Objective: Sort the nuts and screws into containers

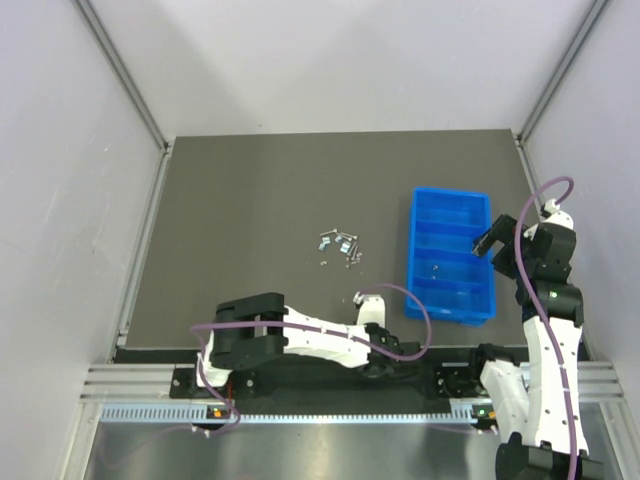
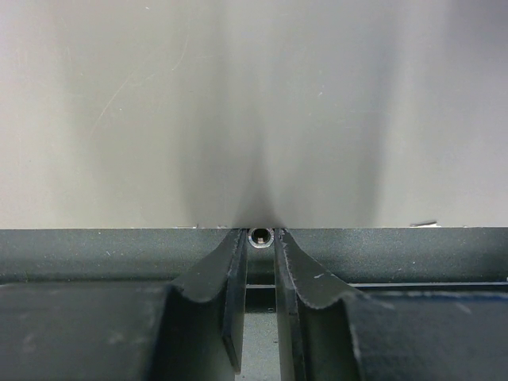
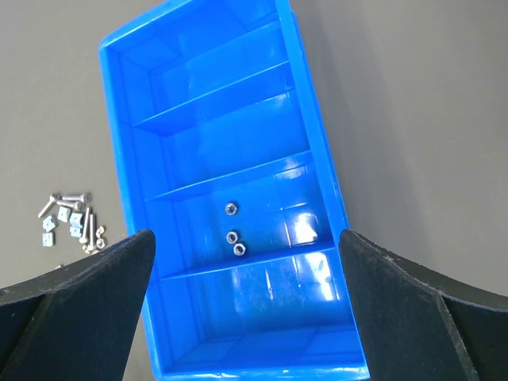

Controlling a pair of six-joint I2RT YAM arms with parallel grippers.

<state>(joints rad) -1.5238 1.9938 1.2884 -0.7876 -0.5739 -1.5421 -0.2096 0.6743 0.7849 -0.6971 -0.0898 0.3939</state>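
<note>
In the bright blue 4-compartment tray [image 3: 131,159] lie 3 tiny silvery nuts [image 3: 232,236]

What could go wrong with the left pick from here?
1. The left gripper flanks a tiny round piece only at its very fingertips; it may squirt out or drop in transit.
2. Seen end-on, screw or nut is unclear, so it could go into the wrong compartment of the blue tray, where nuts lie.
3. The right gripper hangs open over the tray; arms could clash at drop-off.
</note>
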